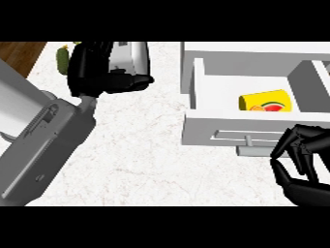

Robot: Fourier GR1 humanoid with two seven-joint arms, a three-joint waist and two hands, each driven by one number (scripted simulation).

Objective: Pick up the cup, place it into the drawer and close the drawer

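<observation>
Yellow plastic cup with fruit picture [267, 101] lying inside open white drawer [196, 87]. Right robot hand [307, 162] curled, holding nothing, near drawer front. Left robot hand [99, 72] curled, empty. Next: push drawer shut.

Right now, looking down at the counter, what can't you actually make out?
Head view only:
- Green thing at the counter's far left: just left of the left hand; what it is cannot be told.
- Cup in the drawer: lies on its side, its underside hidden.
- Drawer handle: partly covered by the right hand.
- Right forearm: cut off by the lower right edge.
</observation>
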